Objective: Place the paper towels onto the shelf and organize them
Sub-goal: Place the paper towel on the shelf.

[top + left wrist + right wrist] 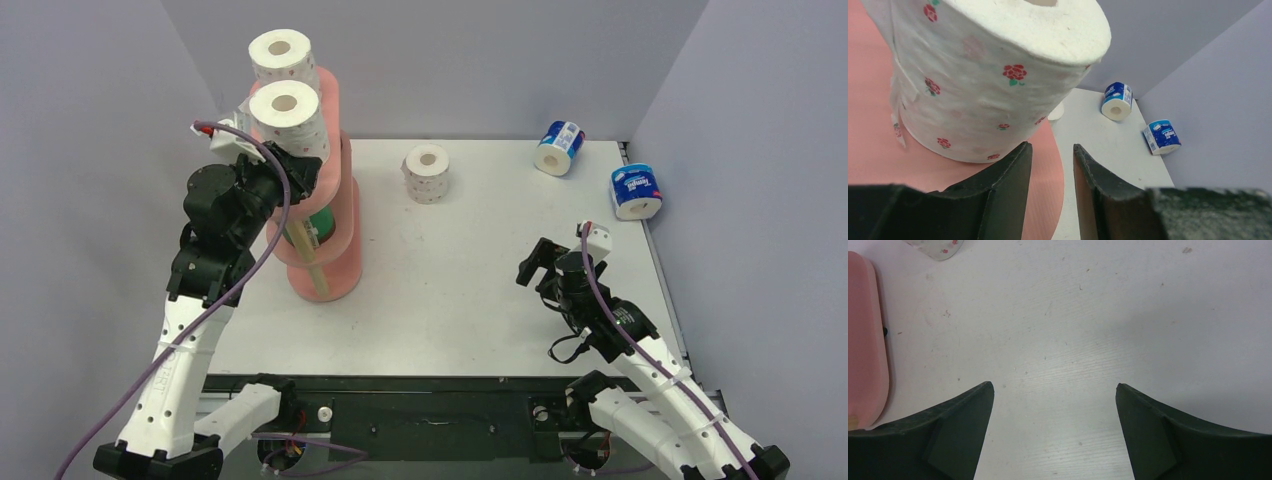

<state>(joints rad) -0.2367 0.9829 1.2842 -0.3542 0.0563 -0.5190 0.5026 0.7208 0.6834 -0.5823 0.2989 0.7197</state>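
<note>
Paper towels (288,118) crown the shelf (340,265) at upper left of the overhead view, two red-dotted rolls upright on its top tier. Three more wait on the table (470,280) toward upper centre and right. Light, soft and easily crushed, each likely wants a gentle pinch across its sides. The left gripper (1051,150), raised beside the nearer roll, is narrowly parted and empty. The right gripper (1054,387) hangs low, spread wide.

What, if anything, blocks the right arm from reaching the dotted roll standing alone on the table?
Likely nothing, so probably yes. Only bare table lies between the right hand and the dotted roll. The hand is open, and the shelf stands off to the side. Whether the arm stretches that far is unproven.
</note>
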